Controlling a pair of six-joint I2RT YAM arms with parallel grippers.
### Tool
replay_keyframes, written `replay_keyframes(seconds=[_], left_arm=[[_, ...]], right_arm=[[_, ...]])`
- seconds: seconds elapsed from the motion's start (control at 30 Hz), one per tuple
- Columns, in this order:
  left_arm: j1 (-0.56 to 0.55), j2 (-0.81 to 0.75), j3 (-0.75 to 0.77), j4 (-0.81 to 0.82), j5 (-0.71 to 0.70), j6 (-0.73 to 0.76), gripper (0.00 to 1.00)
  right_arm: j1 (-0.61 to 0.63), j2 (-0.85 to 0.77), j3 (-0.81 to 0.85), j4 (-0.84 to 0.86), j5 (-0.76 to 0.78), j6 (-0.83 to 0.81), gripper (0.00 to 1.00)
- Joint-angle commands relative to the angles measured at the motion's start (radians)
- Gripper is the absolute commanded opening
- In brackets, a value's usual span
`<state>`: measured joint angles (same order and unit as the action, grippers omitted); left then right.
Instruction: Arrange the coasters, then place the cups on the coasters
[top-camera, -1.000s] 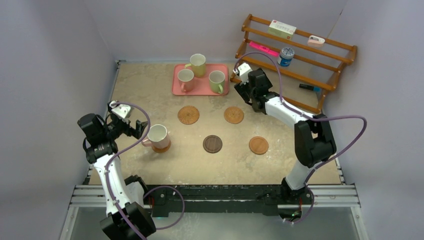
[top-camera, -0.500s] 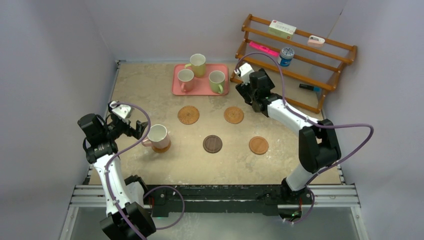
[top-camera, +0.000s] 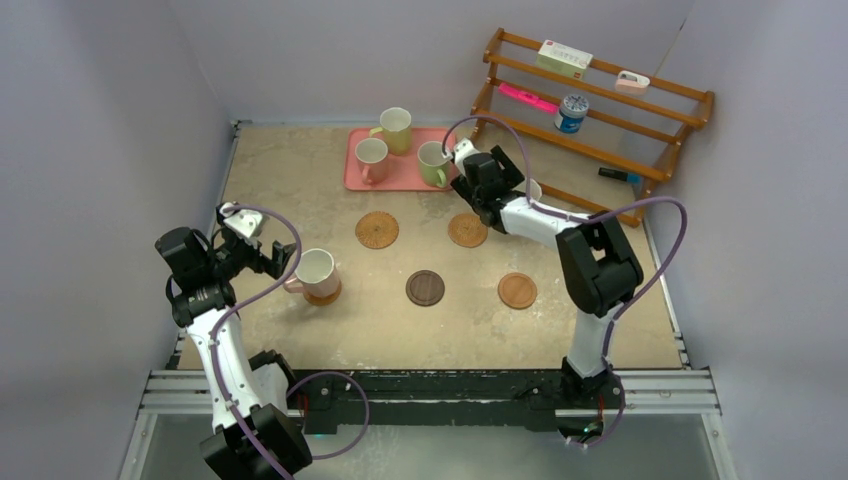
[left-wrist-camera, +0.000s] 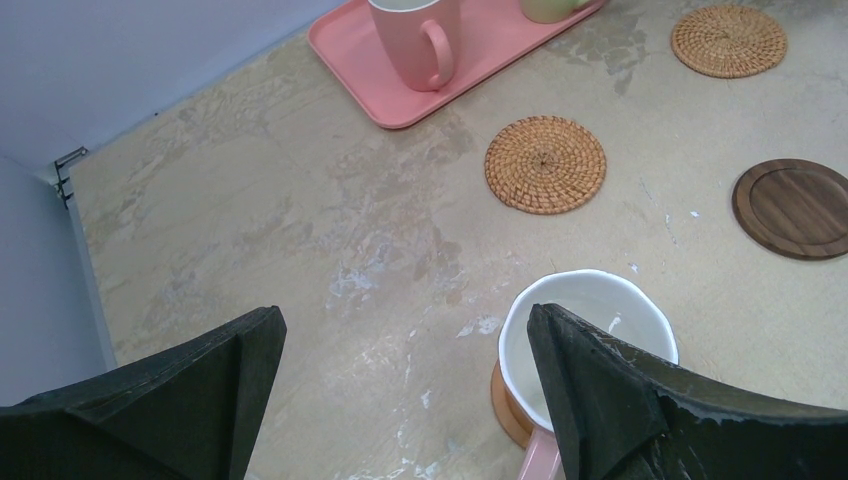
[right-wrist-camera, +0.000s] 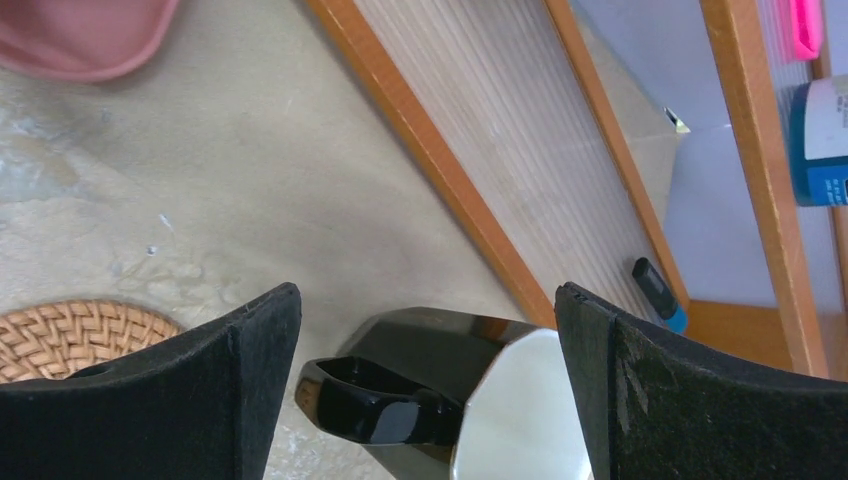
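pink mug upright on orange-brown coaster, left of centre, handle lower left. left woven coaster, right woven coaster mid-frame, bare. dark brown coaster, flat tan coaster just below, bare. pale yellow mug, second pink mug, green mug upright, clustered upper centre. black mug, white inside, bottom of right wrist view.

Overhead, near wrist views; shared coasters
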<state>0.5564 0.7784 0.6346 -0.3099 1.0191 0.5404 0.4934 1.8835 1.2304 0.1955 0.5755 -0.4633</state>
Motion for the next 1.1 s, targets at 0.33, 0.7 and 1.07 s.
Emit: replay_keyframes(seconds=[0.33,0.7,1.07], left_arm=[[0.010,0.004,0.008,-0.010,0.056,0.029,1.00],[0.010,-0.001,0.013,-0.029,0.067,0.045,1.00],[0.010,-0.007,0.017,-0.041,0.071,0.050,1.00]], right_arm=[[0.013,-0.189,-0.176,0.091,0.118,-0.045,0.98],[0.014,-0.314,-0.275,0.004,0.032,0.020,0.98],[0.014,-0.435,-0.396,-0.018,-0.010,0.050,0.98]])
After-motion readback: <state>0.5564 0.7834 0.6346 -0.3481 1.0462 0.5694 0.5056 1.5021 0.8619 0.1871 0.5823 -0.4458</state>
